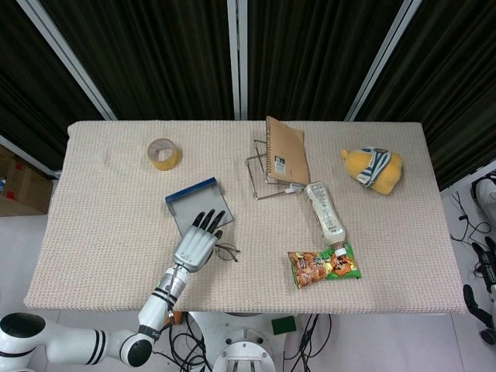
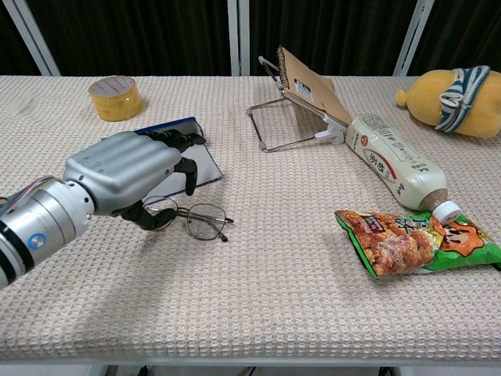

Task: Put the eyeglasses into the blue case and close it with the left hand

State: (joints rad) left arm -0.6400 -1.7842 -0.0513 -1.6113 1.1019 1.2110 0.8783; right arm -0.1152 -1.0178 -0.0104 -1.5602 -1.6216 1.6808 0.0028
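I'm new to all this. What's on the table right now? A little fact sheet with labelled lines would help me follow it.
left robot hand: over the table, fingers reaching across the blue case toward the glasses; not clearly gripping them
right robot hand: not in view
eyeglasses: lying on the table mat, just in front of the case
blue case: open, nothing seen inside
tape roll: far left
notebook on wire stand: centre back
bottle: lying on its side
snack bag: beside the bottle cap
yellow plush toy: far right
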